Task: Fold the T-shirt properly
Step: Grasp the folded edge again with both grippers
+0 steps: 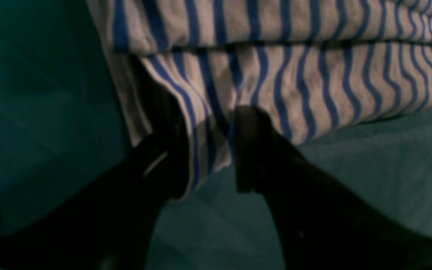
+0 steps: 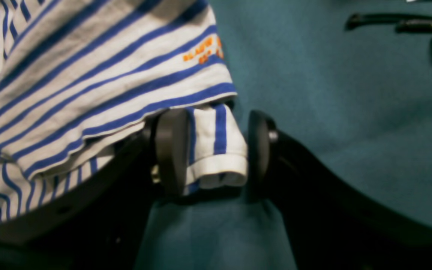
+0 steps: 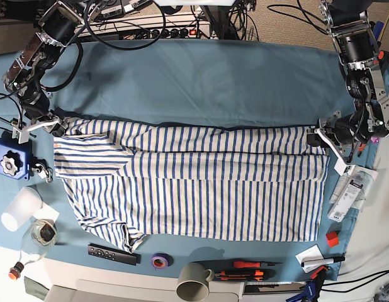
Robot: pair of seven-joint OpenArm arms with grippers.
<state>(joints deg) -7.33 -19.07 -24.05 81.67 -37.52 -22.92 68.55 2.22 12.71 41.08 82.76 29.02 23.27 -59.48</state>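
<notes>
The shirt (image 3: 194, 189) lies spread flat across the tabletop (image 3: 201, 82). Left claw (image 1: 210, 150) is open around its edge at one end; right claw (image 2: 216, 150) is open around a bunched hem at the other.

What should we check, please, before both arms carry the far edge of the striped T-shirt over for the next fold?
1. Right gripper holds cloth: not yet; a hemmed corner of the T-shirt sits between its open fingers.
2. Left gripper holds cloth: not yet; striped fabric runs between its open fingers, though that view is dark.
3. Far edge taut between the two grips: not yet; it lies slack in the base view.
4. Shirt lying flat: not ok; the near sleeve is bunched.
5. Landing area free: cannot tell; the remote and tape roll lie just beyond the near hem.
</notes>
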